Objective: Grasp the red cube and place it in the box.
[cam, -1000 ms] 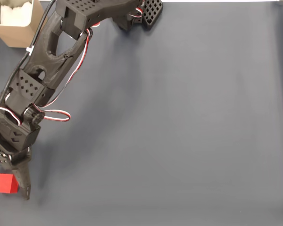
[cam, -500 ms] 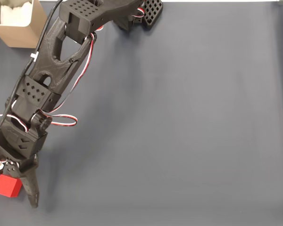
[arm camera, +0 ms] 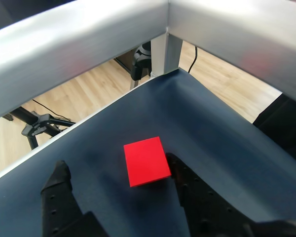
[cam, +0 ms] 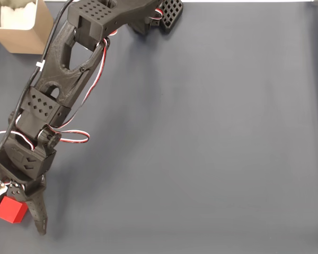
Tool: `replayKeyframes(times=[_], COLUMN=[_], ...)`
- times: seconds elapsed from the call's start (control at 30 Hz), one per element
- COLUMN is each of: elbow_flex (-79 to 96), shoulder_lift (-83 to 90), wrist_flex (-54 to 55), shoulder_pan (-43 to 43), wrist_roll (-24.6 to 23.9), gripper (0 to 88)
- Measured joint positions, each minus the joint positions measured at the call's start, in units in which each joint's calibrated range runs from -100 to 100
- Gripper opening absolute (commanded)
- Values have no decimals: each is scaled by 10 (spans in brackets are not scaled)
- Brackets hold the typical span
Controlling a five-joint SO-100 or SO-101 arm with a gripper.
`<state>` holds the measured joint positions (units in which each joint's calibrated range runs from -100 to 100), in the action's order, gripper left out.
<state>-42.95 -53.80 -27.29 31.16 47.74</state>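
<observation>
Claw [arm camera: 116, 170] spread wide around red cube [arm camera: 145, 161], one finger touching.

The fixed view looks straight down on the table [cam: 212, 137] from high up, while the wrist view peers closely past the end effector [arm camera: 119, 173] at the shared red cube [arm camera: 145, 161].

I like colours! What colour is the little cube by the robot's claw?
The cube is bright red, clearest in the wrist view.

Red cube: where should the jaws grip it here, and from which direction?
Grip the red cube across its two opposite side faces, coming down from above. The wrist view shows its flat top between the open gripper fingers, one finger already against one side, the other well clear. Plain parallel faces suit a straight pinch.
</observation>
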Motion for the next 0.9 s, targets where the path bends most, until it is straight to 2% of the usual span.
replayKeyframes(times=[0.17, 0.63, 0.9], elbow_flex=[2, 18, 18], shoulder_lift=[0, 0, 1], wrist_flex=[0, 0, 0], shoulder_pan=[0, 0, 0], wrist_roll=[0, 9, 10], gripper=[401, 232, 228])
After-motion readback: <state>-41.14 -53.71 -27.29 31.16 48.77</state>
